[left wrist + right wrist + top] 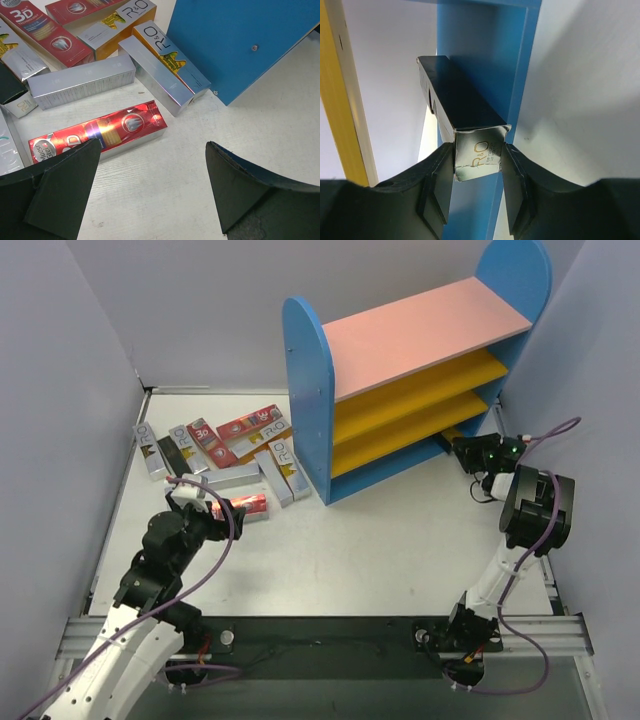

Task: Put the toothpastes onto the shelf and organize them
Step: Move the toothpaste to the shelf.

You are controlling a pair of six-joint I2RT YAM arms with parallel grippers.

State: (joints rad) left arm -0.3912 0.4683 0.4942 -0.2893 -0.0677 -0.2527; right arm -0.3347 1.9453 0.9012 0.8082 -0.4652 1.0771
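Observation:
My right gripper (478, 149) is shut on the end of a black toothpaste box (462, 97) with "R&O" lettering. The box points into the lowest level of the shelf (310, 390) from its right end, beside the blue side panel (485, 50). In the top view this gripper (470, 452) sits at the shelf's right foot. Several more toothpastes (215, 445), silver and red, lie flat on the table left of the shelf. My left gripper (152, 145) stands open above the table, with a red toothpaste box (105, 132) beside its left finger.
White walls close in the table on the left, right and back. The shelf's left blue panel (240, 45) stands just right of the box pile. A yellow shelf board (340, 100) runs along the left of the right wrist view.

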